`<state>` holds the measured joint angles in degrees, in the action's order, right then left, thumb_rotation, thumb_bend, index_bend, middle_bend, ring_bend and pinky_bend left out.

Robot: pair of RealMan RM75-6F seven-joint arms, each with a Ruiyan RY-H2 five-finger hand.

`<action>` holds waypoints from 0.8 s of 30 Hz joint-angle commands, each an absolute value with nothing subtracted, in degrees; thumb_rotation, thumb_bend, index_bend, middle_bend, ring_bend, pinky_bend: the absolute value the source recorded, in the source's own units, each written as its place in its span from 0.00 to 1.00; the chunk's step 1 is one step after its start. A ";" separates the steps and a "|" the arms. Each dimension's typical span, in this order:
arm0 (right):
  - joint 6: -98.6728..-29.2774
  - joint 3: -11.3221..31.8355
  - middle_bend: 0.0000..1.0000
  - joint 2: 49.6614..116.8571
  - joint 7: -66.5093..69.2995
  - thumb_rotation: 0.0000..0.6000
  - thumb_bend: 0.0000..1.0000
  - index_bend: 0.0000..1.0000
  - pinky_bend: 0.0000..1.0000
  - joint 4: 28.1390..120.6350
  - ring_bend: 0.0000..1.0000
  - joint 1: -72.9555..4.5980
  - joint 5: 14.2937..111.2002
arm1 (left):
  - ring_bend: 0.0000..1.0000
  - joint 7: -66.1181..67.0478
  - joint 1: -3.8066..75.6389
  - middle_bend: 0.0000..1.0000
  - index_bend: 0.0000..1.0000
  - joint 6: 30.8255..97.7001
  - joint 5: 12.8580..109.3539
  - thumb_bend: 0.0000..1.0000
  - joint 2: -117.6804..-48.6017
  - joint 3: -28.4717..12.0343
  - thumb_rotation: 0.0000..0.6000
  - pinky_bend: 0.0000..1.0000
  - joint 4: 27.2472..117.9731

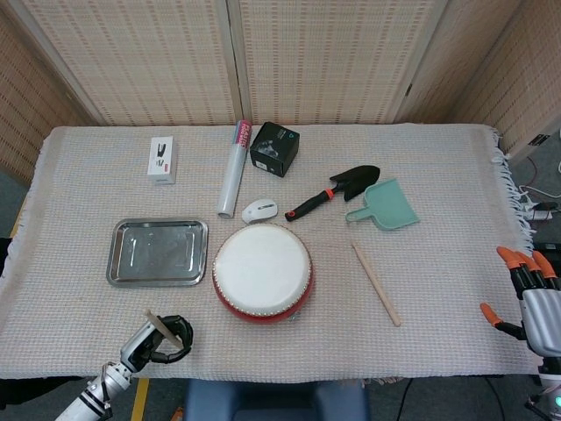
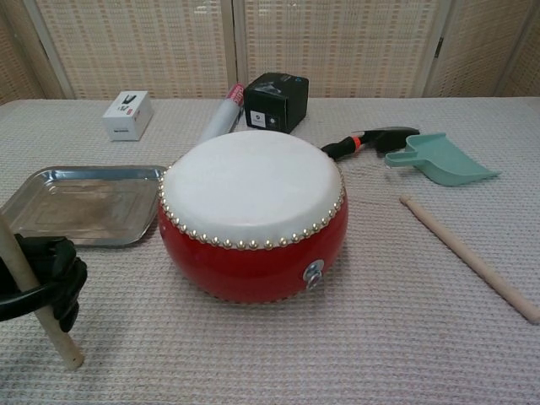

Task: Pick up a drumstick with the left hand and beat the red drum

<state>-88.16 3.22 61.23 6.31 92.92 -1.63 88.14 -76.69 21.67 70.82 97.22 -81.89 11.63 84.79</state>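
A drumstick (image 2: 25, 291) was held in the clenched fingers of the left hand (image 1: 161, 340) at the near left edge of the table (image 1: 456, 175), tilted, with its lower end near the cloth and its upper end leaning left. The hand was kept to the near left of the red drum (image 1: 262, 272), apart from it. The drum was placed at the near middle of the table, white skin up. A second stick (image 1: 376, 283) was laid on the cloth to the right of the drum, well apart from it. The right hand (image 1: 526, 294) was seen off the near right corner, fingers spread and nothing grasped.

A steel tray (image 1: 158, 252) was set just left of the drum. Beyond the drum, a white mouse (image 1: 259, 210), a trowel (image 1: 335, 191) and a green scoop (image 1: 384, 207) were laid.
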 commanded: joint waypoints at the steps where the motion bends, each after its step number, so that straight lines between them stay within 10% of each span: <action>1: -88.17 3.25 0.10 61.21 6.23 1.00 0.24 0.07 0.05 92.96 0.00 -1.61 88.06 | 0.56 -75.92 21.76 0.57 0.57 70.66 96.78 0.21 -81.88 11.46 0.69 0.51 85.14; 24: -88.80 3.20 0.10 61.02 5.84 1.00 0.24 0.07 0.05 93.52 0.00 -1.28 88.36 | 0.72 -64.20 20.81 0.76 0.76 72.14 98.42 0.21 -85.52 12.23 0.76 0.62 81.15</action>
